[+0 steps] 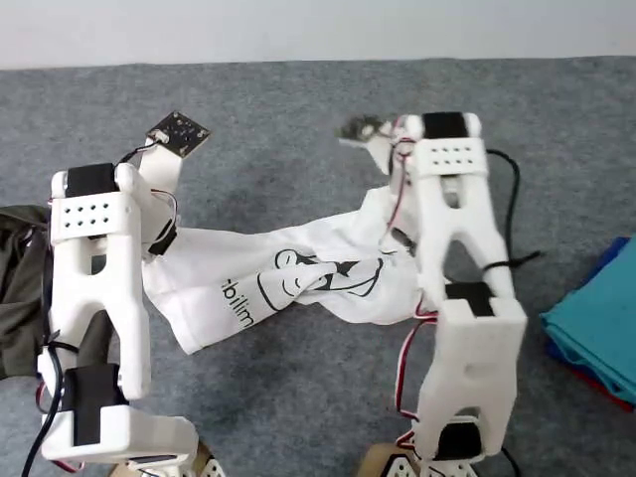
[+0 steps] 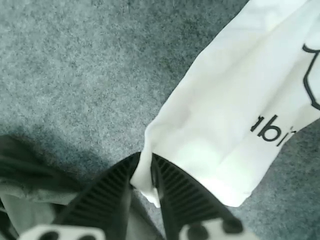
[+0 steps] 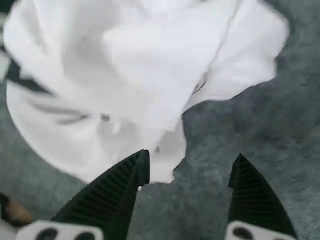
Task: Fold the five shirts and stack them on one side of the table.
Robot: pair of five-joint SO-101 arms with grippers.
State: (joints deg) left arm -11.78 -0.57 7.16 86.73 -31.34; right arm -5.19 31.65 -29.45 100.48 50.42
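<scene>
The white shirt [image 1: 298, 278] lies crumpled and stretched near the middle of the grey table [image 1: 298, 99], between the two arms. In the high view its long axis runs from about 8 o'clock to about 2 o'clock. One loose end fans out toward 7 o'clock, and the other is bunched under the right arm.

Black lettering and a black line drawing sit on the upper face, near the cloth's middle. Folds cut across the drawing, and the letters run crosswise to the long axis.

The left gripper [image 2: 145, 161] is clenched on a thin edge of the white shirt at its 9 o'clock end, with the cloth pinched between the ribbed pads. The right gripper [image 3: 192, 160] is released, its jaws spread wide. It hangs over the bunched 2 o'clock end, one fingertip just at the hem and the other over grey table.

A broad band of table separates the shirt from the far edge at 12 o'clock, where a pale wall [image 1: 318, 30] begins. Another grey stretch lies at 6 o'clock, between the two arm bases.

At 9 o'clock a dark shirt [image 1: 15, 288] lies heaped at the table's edge, just beside the left arm. At 3 o'clock a folded teal stack [image 1: 596, 318] sits at the opposite edge, well apart from the white shirt, with blue and red cloth showing beneath it.
</scene>
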